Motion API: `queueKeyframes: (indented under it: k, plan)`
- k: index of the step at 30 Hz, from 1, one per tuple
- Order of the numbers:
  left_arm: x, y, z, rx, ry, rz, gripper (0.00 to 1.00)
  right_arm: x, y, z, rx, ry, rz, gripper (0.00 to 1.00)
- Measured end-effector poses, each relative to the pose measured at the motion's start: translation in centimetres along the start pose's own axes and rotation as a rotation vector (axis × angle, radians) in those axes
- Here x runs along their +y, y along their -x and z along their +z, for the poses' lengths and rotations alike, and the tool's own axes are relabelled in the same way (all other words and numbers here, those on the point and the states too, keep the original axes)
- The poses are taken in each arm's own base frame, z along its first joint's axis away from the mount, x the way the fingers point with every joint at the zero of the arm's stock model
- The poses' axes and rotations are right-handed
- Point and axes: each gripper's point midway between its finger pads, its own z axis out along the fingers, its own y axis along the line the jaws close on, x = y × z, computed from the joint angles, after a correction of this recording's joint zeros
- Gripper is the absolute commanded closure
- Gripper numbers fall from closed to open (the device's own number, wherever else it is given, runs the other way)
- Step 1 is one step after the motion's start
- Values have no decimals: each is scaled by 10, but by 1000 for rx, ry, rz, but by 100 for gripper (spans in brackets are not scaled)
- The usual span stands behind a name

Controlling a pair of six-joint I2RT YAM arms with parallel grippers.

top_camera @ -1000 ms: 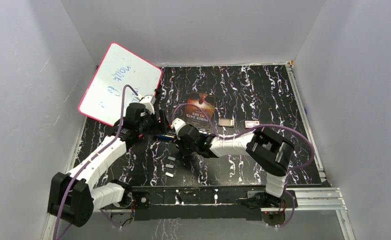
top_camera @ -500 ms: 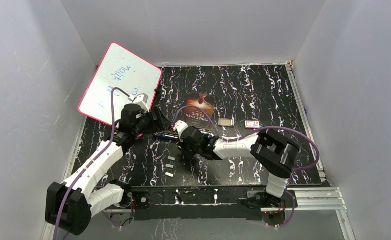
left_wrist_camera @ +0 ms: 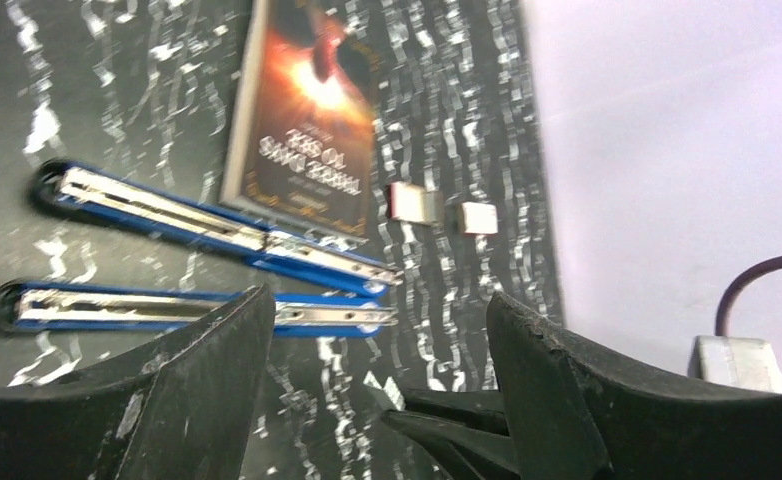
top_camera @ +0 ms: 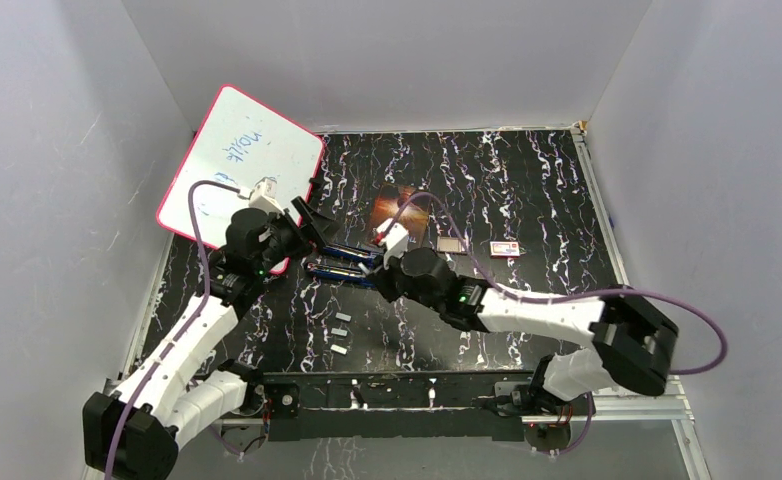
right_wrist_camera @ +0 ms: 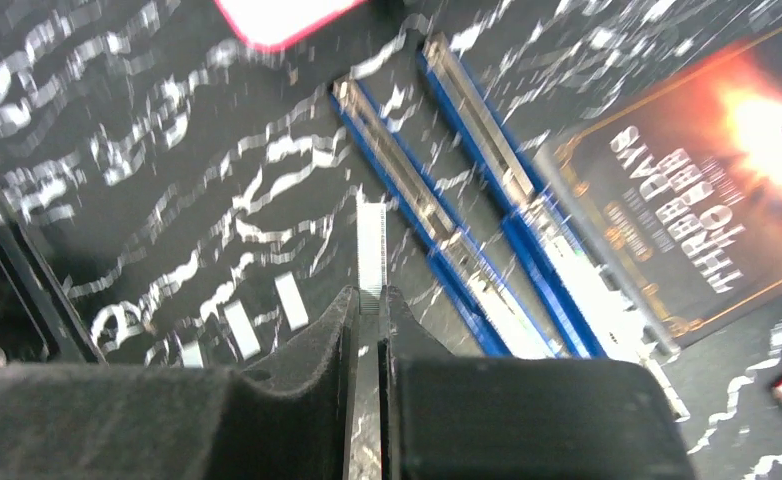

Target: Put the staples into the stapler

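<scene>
Two blue staplers lie opened flat on the black marbled table, spread in a narrow V with the metal channels facing up. My right gripper (right_wrist_camera: 367, 300) is shut on a silvery strip of staples (right_wrist_camera: 371, 250), which sticks out ahead of the fingertips, just beside the nearer stapler. Three loose staples strips (top_camera: 339, 332) lie on the table nearer the bases. My left gripper (top_camera: 312, 225) hovers open over the staplers' left ends, holding nothing. The left wrist view shows both staplers beyond its fingers.
A book (top_camera: 397, 205) lies just behind the staplers. A pink-rimmed whiteboard (top_camera: 239, 165) leans at the back left. A small tan box (top_camera: 452, 244) and a red-and-white box (top_camera: 505, 248) sit to the right. Grey walls enclose the table.
My right gripper closed on a staple strip and rose from the table, its arm swinging to the right. My left arm rose too, staying above the opened staplers.
</scene>
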Motion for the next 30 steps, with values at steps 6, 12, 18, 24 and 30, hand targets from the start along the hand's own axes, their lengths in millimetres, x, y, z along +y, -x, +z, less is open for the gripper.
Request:
queueKeyframes:
  k: [6, 12, 18, 24, 30]
  plan:
    - [-49, 29, -9, -78, -182, -18, 25, -16, 82, -37, -282, -102, 55, 94]
    - [-88, 47, -14, -135, -325, -8, 25, -23, 138, -63, -443, -158, 135, 95]
    - [-114, 15, 0, -48, -396, 24, 25, -23, 169, -74, -512, -165, 190, 95]
    - [-136, 4, -5, -40, -464, 61, 26, -23, 166, -73, -500, -162, 207, 96]
    - [-137, 6, -5, -58, -463, 66, 40, -22, 165, -72, -497, -158, 222, 96]
